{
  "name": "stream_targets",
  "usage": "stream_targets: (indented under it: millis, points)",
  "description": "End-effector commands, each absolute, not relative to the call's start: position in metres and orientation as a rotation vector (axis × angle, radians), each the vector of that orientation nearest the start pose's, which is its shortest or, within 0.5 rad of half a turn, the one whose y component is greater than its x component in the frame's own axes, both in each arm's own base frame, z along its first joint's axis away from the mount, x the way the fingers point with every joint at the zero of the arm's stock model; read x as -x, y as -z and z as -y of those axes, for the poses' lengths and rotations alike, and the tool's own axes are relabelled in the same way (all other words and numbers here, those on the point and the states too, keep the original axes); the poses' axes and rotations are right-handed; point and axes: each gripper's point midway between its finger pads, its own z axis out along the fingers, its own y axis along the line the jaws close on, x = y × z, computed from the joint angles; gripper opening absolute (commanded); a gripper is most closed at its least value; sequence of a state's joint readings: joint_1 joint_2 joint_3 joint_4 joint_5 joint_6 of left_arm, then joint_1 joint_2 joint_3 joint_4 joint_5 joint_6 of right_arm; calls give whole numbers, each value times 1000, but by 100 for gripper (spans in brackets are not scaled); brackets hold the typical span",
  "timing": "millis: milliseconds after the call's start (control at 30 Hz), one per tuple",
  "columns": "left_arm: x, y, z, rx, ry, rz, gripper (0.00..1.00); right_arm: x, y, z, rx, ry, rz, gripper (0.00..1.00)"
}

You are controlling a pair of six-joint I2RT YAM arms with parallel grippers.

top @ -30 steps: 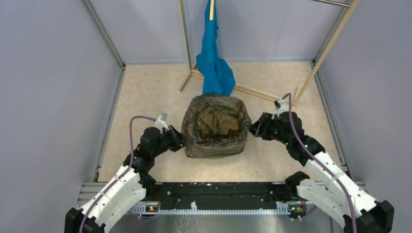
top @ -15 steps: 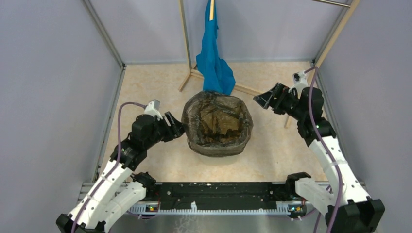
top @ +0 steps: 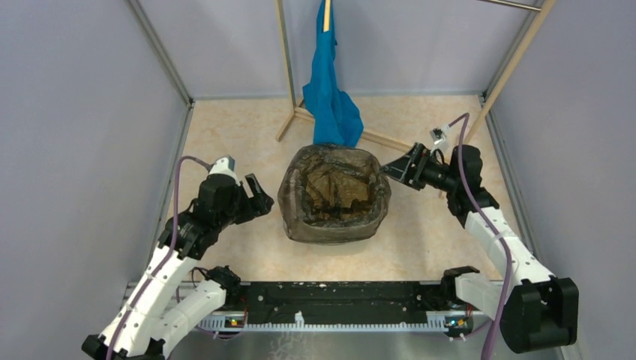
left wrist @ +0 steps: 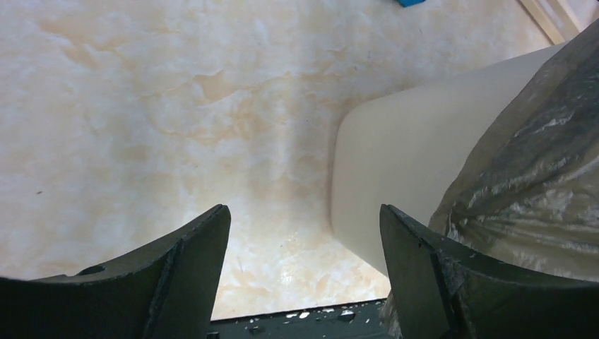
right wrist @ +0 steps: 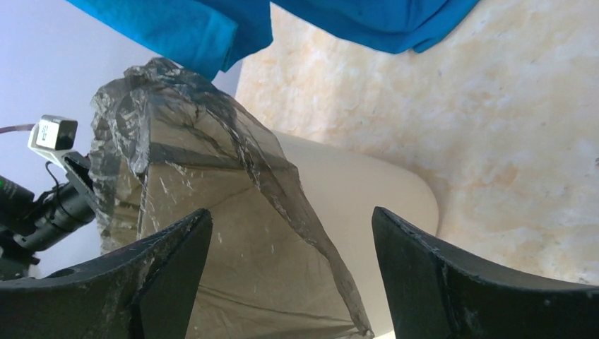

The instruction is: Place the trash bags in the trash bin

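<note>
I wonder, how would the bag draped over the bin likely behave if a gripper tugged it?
The trash bag looks thin and wrinkled, so it would probably crumple, not hold shape. Its glossy film may slip in a pinch. The trash bin, plain plastic, might shift along.

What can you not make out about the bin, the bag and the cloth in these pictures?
Top view: the walls of the trash bin, hidden under the draped trash bag.
Top view: the upper end of the blue cloth, cut off by the top edge.
Left wrist view: the bin's rim, covered by the bag and cut by the right edge.
</note>
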State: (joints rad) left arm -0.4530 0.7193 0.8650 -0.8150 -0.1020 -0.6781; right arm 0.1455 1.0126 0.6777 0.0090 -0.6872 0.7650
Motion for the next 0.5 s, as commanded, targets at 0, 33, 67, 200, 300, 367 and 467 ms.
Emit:
stream_targets:
  millis: [0,33,67,200,300,367,467]
  points:
    - [-192,-229,89,358,466,-2180,83,-276,-235,-185,-46,-1355,-1938,82]
    - [-190,-236,95,330,517,-2155,83,-273,-234,-187,-37,-1381,-1933,80]
    - [-189,-243,101,307,575,-2126,83,-272,-234,-188,-37,-1396,-1930,78]
    - [-191,-257,138,261,848,-2041,92,-269,-231,-191,-52,-1443,-1923,72]
    - [-199,-259,170,273,1076,-1985,92,-265,-234,-195,-65,-1522,-1892,67]
    - [-207,-265,182,294,1185,-1918,90,-263,-233,-198,-62,-1544,-1892,64]
    - [-213,-258,195,310,1293,-1890,78,-260,-228,-201,-61,-1540,-1908,63]
